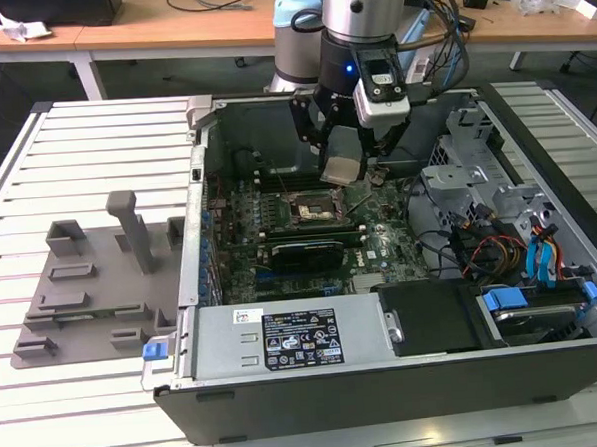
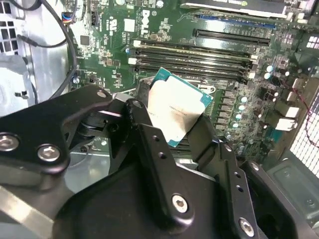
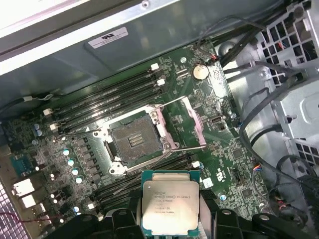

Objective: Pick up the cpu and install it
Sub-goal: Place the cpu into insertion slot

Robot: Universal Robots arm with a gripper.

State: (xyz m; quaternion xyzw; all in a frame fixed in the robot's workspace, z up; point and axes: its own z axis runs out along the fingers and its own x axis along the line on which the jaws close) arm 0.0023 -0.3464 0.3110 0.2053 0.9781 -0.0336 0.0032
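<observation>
I saw the gripper (image 3: 170, 222) clamped on the cpu (image 3: 170, 206), which sat between both jaws, above the board (image 3: 234, 149) just beside the open socket (image 3: 134, 142), seemingly not touching it.

Open socket (image 3: 133, 142) lies unobstructed; raised latch frame (image 3: 192, 122) stands just beside.

Robot arm (image 1: 362, 10): one. Gripper (image 1: 342, 171): one; fingers (image 2: 149, 144): two. Cpu (image 3: 170, 206): one. Computer case (image 1: 387, 379): one, open. Motherboard (image 3: 234, 154): one. Socket (image 3: 134, 142): one. Memory slots (image 2: 194, 55) along one side of socket: four. Graphics card (image 1: 305, 251): one. Coin battery (image 3: 200, 71): one, near motherboard edge. Grey plastic holder (image 1: 91, 284): one, on slatted table (image 1: 94, 144) beside case.
</observation>
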